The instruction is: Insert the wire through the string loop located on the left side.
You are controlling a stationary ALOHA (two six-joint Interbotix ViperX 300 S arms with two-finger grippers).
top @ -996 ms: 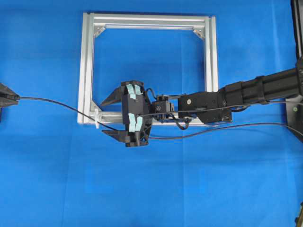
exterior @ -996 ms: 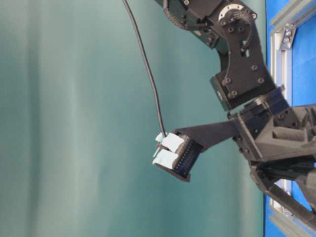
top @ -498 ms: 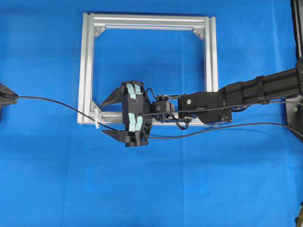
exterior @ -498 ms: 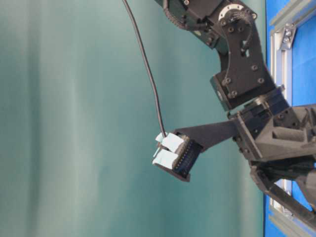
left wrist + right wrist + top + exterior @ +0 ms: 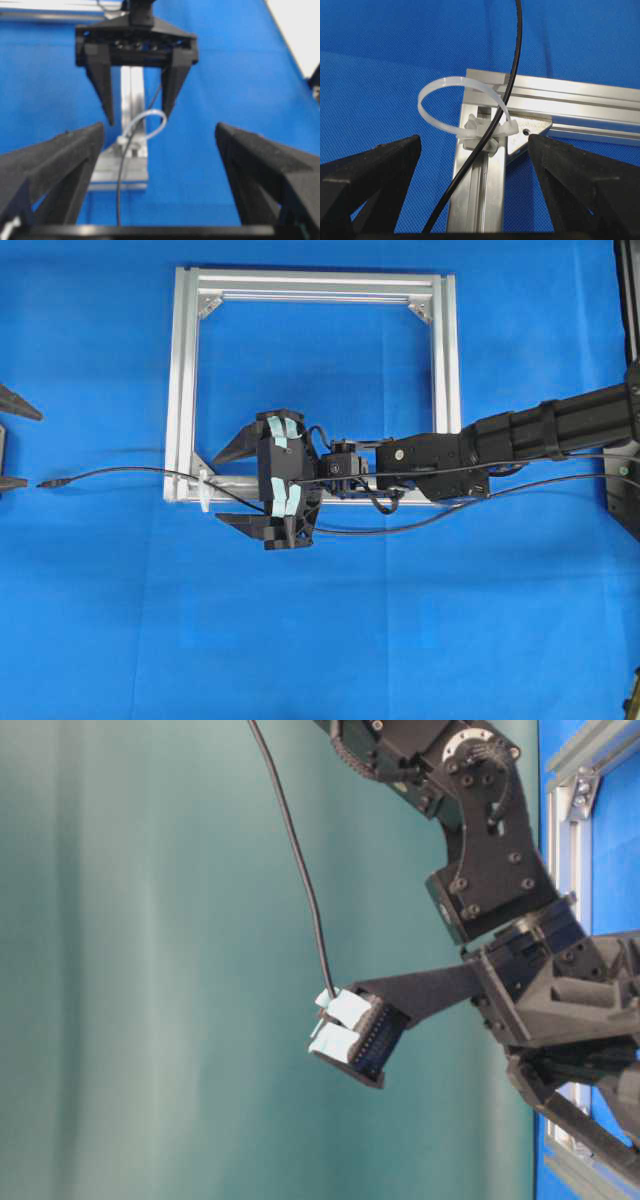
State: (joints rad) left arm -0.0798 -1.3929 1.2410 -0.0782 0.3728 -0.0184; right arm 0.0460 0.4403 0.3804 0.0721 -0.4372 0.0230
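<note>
**Wire lying through the string loop, both grippers apart**

Wire (image 5: 130, 473) lies slack on the blue worktop (image 5: 400, 640) in the overhead view. Its small dark plug (image 5: 45, 483) rests free near the left edge, just beside the lower finger of the left gripper (image 5: 8, 445) without a visible touch. From the plug the cable runs rightward, crosses the lower left corner of the silver aluminium frame (image 5: 315, 285), passes under the right gripper (image 5: 232, 487) and curves on toward the right edge.

String loop (image 5: 204, 490) juts from that lower left corner of the frame. In the right wrist view the white loop (image 5: 455, 100) stands upright on its mount, and the wire (image 5: 490, 130) passes through it, running over the frame bar (image 5: 480, 200) and on upward. The left wrist view shows the same loop (image 5: 150, 122) with the wire (image 5: 120, 185) threaded through it.

Left gripper: fingers (image 5: 55, 165) spread wide, nothing between them; only its two dark tips show at the left edge of the overhead view.

Right gripper: jaws wide apart above the frame corner, one finger on each side of the bottom bar, holding nothing; the loop lies just off its fingertips. The table-level view shows the taped wrist camera of a gripper against a green backdrop, a black cable (image 5: 295, 850) rising beside it.
</note>
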